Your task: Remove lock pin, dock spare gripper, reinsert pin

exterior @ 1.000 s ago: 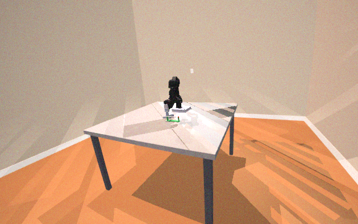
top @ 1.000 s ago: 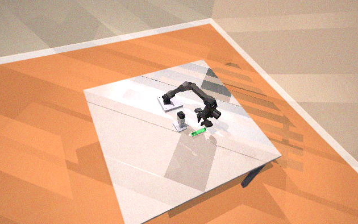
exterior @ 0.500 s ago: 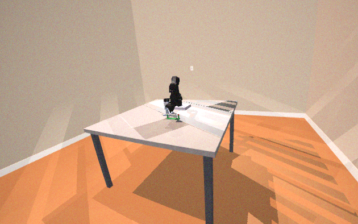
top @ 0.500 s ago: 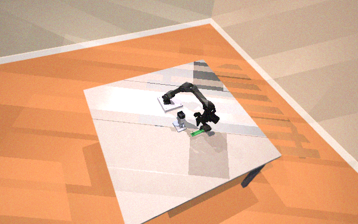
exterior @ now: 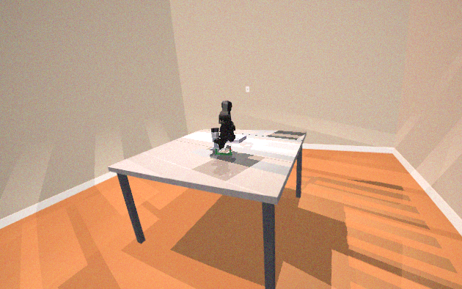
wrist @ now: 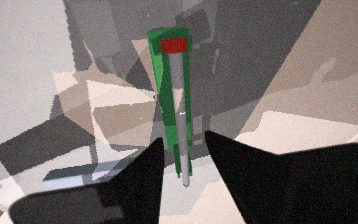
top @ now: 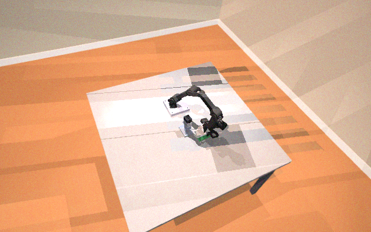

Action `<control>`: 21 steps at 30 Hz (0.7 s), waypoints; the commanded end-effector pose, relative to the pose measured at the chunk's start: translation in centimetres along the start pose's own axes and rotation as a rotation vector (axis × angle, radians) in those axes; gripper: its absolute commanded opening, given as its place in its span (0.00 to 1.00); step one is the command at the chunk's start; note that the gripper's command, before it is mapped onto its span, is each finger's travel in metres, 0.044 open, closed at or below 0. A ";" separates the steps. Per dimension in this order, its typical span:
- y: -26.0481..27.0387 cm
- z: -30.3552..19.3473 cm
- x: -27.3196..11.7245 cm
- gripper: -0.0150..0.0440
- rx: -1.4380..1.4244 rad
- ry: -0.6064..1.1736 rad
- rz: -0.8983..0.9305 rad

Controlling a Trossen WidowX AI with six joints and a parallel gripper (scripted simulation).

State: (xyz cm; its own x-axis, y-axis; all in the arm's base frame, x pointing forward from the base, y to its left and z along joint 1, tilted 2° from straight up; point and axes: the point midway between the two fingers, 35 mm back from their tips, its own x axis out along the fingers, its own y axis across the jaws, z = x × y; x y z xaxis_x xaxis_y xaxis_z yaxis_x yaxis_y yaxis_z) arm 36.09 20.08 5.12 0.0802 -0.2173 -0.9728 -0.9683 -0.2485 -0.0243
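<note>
Pale tabletop [top: 144, 165] [exterior: 180, 161] [wrist: 20, 30], patchy shadows; your black parallel-jaw gripper [top: 208, 128] [exterior: 221, 145] [wrist: 184, 138] is part-open, empty, above the red-headed grey pin [exterior: 230, 149] [wrist: 176, 70] in its green cradle [top: 203, 138] [exterior: 224, 154] [wrist: 159, 75]. Likely pin pickup for locking; centre, descend, close.

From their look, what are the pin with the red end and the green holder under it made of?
Pin: probably metal or grey plastic, smooth; its shaft is plain grey, its end cap flat red.
Green holder: perhaps painted or moulded plastic, since the colour runs evenly over its faces.
</note>
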 end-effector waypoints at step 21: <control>0.2 0.9 3.1 0.56 0.003 -0.005 0.004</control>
State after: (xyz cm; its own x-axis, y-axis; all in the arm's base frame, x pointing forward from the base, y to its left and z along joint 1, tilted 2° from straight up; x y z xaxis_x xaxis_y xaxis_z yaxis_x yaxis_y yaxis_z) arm 36.00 20.17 2.06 0.0773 -0.2191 -0.9726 -0.9684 -0.2485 -0.0210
